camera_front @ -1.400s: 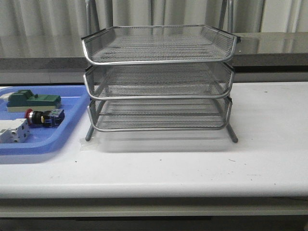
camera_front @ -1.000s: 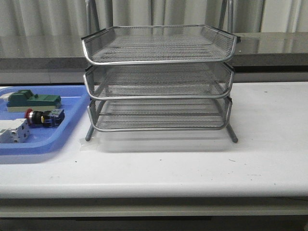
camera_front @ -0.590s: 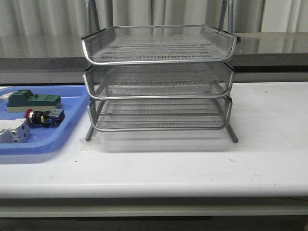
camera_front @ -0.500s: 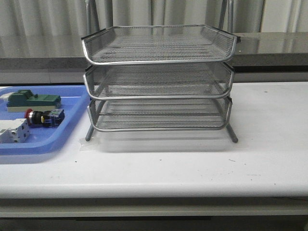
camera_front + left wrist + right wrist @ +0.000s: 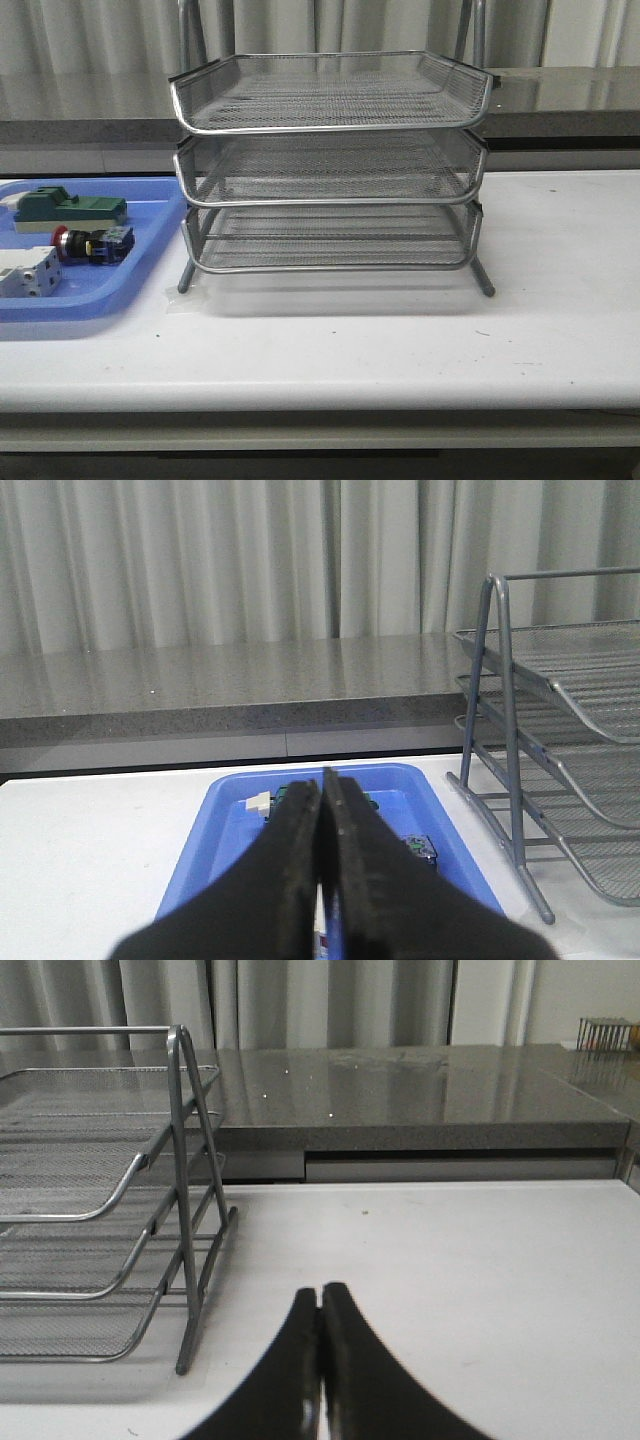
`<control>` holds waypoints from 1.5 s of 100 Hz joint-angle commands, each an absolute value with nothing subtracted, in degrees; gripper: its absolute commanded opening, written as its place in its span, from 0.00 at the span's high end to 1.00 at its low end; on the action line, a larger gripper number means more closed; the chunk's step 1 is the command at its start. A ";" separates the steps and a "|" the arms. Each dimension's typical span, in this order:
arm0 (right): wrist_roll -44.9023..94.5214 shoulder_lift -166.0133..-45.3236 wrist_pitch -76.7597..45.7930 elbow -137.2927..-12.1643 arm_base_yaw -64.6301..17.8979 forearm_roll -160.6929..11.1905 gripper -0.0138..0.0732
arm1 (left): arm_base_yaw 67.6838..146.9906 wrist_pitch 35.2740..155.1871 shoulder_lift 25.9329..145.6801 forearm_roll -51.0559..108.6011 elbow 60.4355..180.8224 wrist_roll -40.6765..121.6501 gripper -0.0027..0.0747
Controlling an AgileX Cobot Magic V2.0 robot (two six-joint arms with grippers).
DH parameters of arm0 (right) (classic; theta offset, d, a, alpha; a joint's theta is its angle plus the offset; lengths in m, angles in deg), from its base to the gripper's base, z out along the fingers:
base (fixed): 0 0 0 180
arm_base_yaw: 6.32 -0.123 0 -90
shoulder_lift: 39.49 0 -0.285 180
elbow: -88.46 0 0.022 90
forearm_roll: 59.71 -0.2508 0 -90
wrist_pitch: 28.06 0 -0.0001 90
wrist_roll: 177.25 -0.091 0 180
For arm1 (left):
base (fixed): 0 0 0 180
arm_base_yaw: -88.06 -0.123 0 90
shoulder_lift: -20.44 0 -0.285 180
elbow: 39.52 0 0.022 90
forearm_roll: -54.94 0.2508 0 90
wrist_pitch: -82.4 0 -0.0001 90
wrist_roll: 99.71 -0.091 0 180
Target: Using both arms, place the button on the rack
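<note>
The button (image 5: 91, 244), with its red head, black body and blue rear block, lies on its side in the blue tray (image 5: 150, 262) at the table's left. In the left wrist view only its blue rear end (image 5: 422, 848) shows past my fingers. The silver three-tier wire rack (image 5: 330, 128) stands mid-table with all three tiers bare. My left gripper (image 5: 322, 777) is shut with nothing in it and is held level, short of the tray (image 5: 225, 855). My right gripper (image 5: 320, 1289) is shut and empty above bare table, to the right of the rack (image 5: 187, 1260). Neither arm shows in the front view.
In the tray a green block (image 5: 70, 208) lies behind the button and a white-grey terminal block (image 5: 28, 272) lies in front of it. A grey ledge (image 5: 560, 100) and curtains run behind the table. The rack's legs (image 5: 484, 279) splay outward.
</note>
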State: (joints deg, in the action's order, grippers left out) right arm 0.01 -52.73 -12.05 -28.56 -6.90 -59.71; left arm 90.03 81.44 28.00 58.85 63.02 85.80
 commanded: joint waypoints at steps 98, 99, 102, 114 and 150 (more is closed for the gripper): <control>1.37 -97.14 6.38 -54.41 -6.70 -91.07 0.65 | 90.59 76.68 26.16 58.46 61.05 86.34 0.99; 1.44 -97.50 6.31 -54.41 -6.71 -91.58 0.63 | 90.59 76.68 26.16 58.46 61.05 86.34 0.99; 1.99 -98.16 6.18 -54.41 -6.76 -92.59 0.57 | 90.59 76.68 26.16 58.46 61.05 86.34 0.99; 5.35 -100.91 4.48 -54.41 -6.75 -97.58 0.42 | 90.59 76.68 26.16 58.46 61.05 86.34 0.99; 36.23 -112.16 3.01 -54.41 -7.40 -134.68 0.41 | 90.59 76.68 26.16 58.46 61.05 86.34 0.99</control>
State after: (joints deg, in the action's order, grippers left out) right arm 26.65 -109.88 3.54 -52.31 -7.27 -121.63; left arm 90.03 81.44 28.00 58.85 63.02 85.80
